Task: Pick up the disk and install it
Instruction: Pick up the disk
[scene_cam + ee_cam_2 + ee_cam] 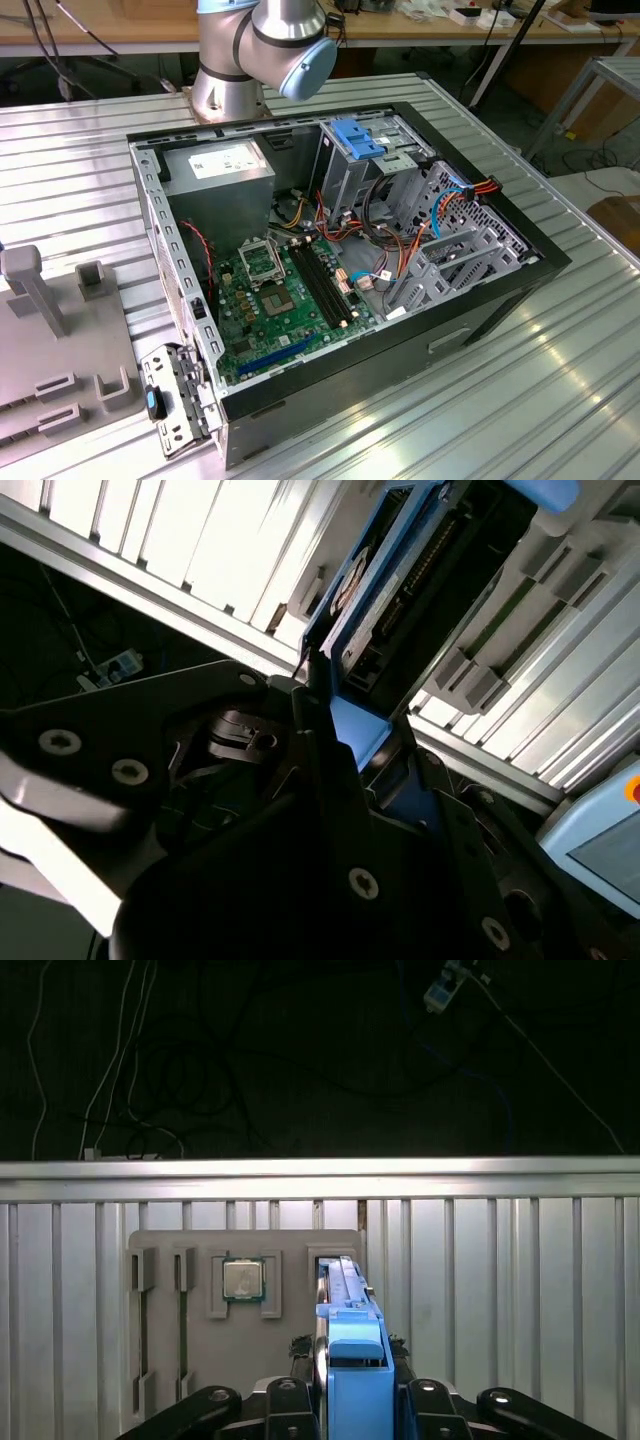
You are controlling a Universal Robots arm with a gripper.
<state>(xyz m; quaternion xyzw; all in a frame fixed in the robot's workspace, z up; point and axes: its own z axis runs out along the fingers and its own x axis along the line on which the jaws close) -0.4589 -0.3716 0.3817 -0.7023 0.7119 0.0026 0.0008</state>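
The tool (357,1405) hides one end of the disk (350,1345) (label face unseen).

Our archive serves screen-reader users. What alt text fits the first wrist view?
The gripper clamps the blue-framed disk edge-on. Beyond it, a grey fixture plate holding a processor chip lies on a ribbed metal table.

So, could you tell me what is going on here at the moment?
The arm's gripper is closed on the disk, holding it edge-on by its blue carrier over the grey fixture plate, near a processor chip seated there. Whether the disk is clear of its slot I cannot tell. It is not yet in the open computer case.
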